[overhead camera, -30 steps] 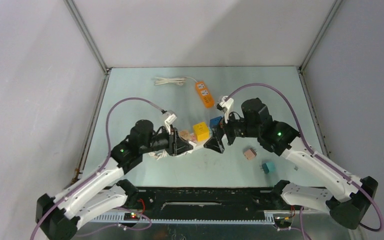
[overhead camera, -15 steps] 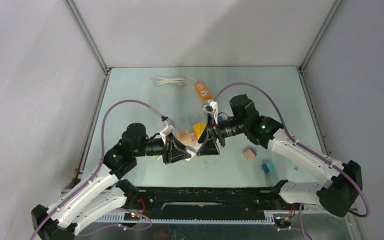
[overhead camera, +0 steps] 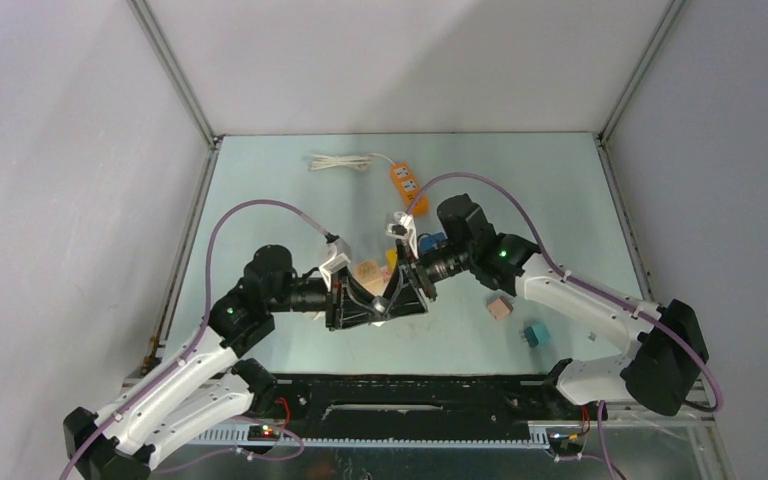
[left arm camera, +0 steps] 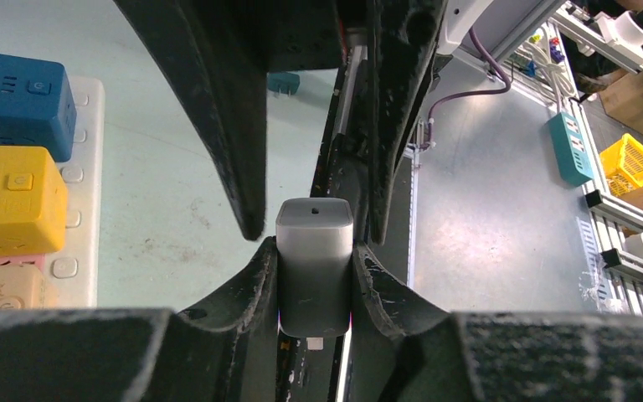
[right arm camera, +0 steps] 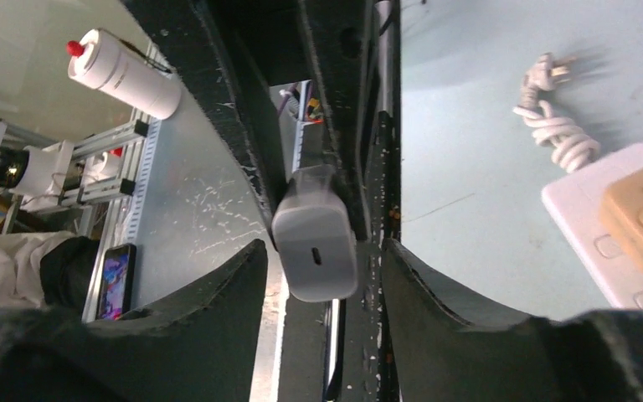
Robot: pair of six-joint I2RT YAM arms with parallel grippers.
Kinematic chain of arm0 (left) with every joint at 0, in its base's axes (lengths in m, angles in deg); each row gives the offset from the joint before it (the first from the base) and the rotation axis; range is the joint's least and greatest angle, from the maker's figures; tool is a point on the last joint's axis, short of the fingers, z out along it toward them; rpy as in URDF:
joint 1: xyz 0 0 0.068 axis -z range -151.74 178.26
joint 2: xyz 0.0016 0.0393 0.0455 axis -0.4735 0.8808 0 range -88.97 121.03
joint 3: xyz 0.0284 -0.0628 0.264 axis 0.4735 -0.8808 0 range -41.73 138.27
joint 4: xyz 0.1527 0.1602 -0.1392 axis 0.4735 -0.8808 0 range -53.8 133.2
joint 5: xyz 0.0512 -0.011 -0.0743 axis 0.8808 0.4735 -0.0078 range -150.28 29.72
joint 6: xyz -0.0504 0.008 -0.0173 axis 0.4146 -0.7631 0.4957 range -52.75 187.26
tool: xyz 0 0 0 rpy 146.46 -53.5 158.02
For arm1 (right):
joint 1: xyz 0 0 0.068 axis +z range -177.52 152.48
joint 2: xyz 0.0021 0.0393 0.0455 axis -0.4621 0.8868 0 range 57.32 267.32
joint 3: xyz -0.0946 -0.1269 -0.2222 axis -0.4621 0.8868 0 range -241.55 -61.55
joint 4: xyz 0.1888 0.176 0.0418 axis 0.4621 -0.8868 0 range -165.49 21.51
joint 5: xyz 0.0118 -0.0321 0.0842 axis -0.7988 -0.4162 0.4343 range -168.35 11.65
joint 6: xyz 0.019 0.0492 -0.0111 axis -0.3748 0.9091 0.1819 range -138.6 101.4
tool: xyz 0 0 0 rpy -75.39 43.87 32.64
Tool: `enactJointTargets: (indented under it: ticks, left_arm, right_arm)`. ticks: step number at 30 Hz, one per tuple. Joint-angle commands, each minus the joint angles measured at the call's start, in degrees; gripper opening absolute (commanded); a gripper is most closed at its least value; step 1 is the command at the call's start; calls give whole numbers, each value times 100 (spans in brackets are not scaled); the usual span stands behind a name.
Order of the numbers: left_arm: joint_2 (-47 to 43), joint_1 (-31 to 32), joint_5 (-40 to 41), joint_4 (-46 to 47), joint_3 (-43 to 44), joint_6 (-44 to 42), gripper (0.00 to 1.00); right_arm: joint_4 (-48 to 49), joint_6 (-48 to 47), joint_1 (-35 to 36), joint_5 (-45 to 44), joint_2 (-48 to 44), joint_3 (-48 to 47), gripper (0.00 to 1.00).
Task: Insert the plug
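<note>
My left gripper (left arm camera: 314, 251) is shut on the plug (left arm camera: 314, 268), a grey-white charger block with a small slot in its front face, and holds it above the table. My right gripper (right arm camera: 322, 251) faces it head-on. Its jaws straddle the plug (right arm camera: 314, 243), open, with a gap showing on each side. In the top view the left gripper (overhead camera: 372, 308) and the right gripper (overhead camera: 401, 294) meet tip to tip at the table's middle, and the plug's top shows between them. The white power strip (left arm camera: 82, 167) lies just behind.
On the white strip sit a blue cube adapter (left arm camera: 17, 100), a yellow one (left arm camera: 12, 201) and a tan one (left arm camera: 0, 289). An orange power strip (overhead camera: 409, 187) with a coiled white cord (overhead camera: 342, 161) lies at the back. A pink block (overhead camera: 500, 307) and a teal block (overhead camera: 536, 334) lie to the right.
The right arm has swung left until its jaws surround the plug in the left gripper, and the jaws have narrowed. The left arm drew back slightly, then held still.
</note>
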Motion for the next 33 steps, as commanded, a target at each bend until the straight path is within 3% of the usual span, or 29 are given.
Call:
enactJointTargets:
  ticks: [1,6,10,12,14,16,20,26,33]
  left_arm:
    - [-28,24,-103,284,363,0,0]
    - [-20,21,-114,301,346,-19,0]
    - [-17,20,-76,239,362,-50,7]
    - [-38,25,6,164,363,-100,17]
    - [-87,28,113,64,384,-153,40]
    - [-162,26,259,-65,383,-237,54]
    - [-345,20,459,-209,395,-355,72]
    - [-510,26,820,-352,402,-432,85]
    - [-455,26,942,101,128,-23,89]
  right_arm:
    - [240,-240,161,250,101,-17,51]
    - [186,-298,189,336,187,-16,30]
    - [180,-314,186,354,204,-18,0]
    - [118,-362,186,307,185,-20,0]
    - [40,-422,165,267,137,-23,0]
    - [-73,-496,136,213,86,-23,0]
    - [-300,-646,17,101,-77,-23,0]
    - [-414,-664,-197,-205,-324,47,0]
    - [-136,-242,-502,-868,-553,372,0]
